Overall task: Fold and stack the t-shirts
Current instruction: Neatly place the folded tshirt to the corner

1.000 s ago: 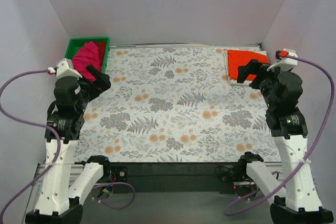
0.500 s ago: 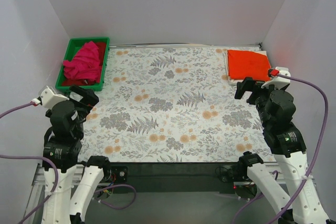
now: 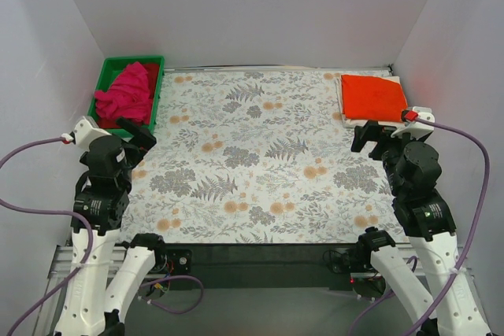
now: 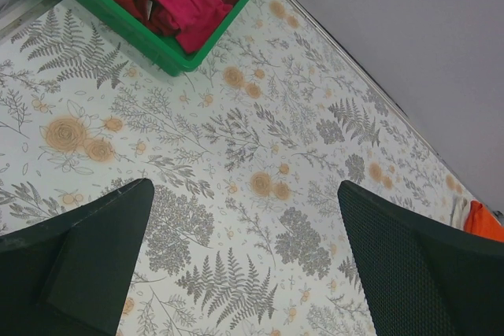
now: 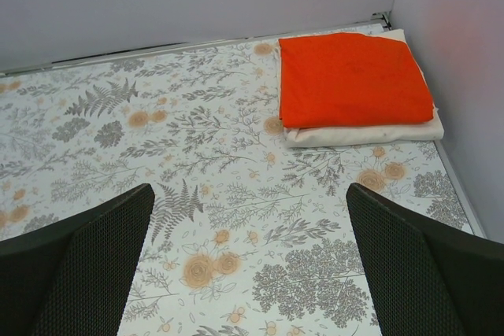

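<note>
Left gripper [image 4: 244, 186] and right gripper [image 5: 250, 188] hover agape over floral cloth [image 3: 268, 167].

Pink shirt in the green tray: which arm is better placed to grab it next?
Left, likely. The left gripper sits open just before the green tray holding the crumpled pink shirt; the right gripper is opposite, by the folded orange shirt atop the cream shirt.
</note>
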`<state>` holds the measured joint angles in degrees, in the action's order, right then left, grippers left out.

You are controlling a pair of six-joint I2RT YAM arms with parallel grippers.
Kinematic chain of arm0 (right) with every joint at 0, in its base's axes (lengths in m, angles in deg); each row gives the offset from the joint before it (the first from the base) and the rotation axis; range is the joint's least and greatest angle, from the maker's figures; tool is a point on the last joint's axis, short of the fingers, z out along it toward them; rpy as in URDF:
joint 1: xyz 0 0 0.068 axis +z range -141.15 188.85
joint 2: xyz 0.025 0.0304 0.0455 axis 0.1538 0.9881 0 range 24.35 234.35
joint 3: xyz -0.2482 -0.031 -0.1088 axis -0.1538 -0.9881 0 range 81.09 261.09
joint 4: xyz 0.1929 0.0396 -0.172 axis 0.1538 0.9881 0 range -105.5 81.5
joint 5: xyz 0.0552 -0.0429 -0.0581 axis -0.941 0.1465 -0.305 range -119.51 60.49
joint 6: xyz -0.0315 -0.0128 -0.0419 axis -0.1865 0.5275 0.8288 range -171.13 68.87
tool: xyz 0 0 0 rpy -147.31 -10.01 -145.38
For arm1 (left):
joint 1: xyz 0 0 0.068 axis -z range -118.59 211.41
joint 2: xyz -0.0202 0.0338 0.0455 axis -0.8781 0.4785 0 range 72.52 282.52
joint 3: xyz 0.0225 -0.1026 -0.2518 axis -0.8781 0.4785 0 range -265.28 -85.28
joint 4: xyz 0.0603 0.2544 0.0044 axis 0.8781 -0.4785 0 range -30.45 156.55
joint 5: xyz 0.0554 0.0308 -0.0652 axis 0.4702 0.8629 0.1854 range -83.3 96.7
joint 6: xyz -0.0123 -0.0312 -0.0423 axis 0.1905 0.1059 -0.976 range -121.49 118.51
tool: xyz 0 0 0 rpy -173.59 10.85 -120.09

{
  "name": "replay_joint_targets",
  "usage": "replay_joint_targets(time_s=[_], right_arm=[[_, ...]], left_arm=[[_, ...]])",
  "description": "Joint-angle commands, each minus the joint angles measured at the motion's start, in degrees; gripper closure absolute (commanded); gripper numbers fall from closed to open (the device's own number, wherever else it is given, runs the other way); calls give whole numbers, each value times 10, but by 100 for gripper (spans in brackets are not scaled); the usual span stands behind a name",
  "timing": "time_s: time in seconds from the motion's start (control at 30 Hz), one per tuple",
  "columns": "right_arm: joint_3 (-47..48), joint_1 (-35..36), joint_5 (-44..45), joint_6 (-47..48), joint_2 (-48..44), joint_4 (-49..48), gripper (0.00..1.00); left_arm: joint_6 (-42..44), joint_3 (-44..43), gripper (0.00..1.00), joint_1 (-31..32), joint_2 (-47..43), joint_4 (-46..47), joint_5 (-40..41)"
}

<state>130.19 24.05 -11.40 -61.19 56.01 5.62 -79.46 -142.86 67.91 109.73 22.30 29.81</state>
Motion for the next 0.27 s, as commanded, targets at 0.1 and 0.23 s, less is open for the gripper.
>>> replay_joint_targets(time_s=[0.1,0.23], right_arm=[[-12,4,-5,3,-9,-38,2],[-22,4,-13,-2,-5,-47,2]], left_arm=[[-2,12,2,3,5,20,-21],[-1,20,2,4,2,24,-27]])
